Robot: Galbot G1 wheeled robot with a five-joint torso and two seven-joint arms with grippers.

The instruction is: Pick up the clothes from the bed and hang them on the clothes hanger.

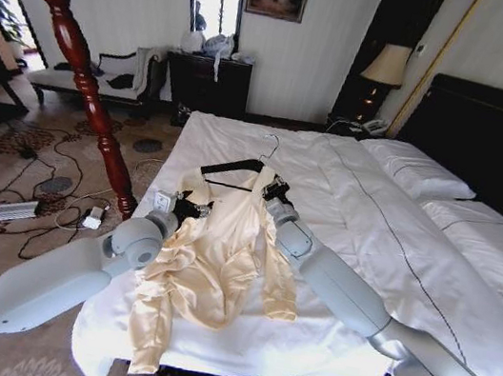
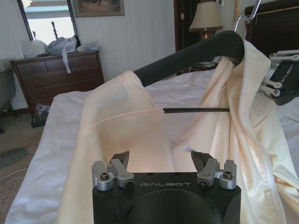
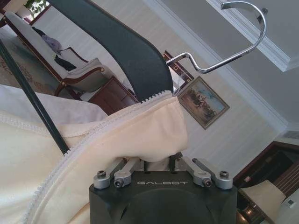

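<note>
Cream satin top hangs over the bed's white duvet, one shoulder already draped on the black hanger, the other shoulder too. Right gripper pinches the top's collar edge at the hanger's neck, below the silver hook. Left gripper, fingers spread apart, sits just beside the loose front panel. Sleeves trail toward the bed's foot. Red coat stand at left.
</note>
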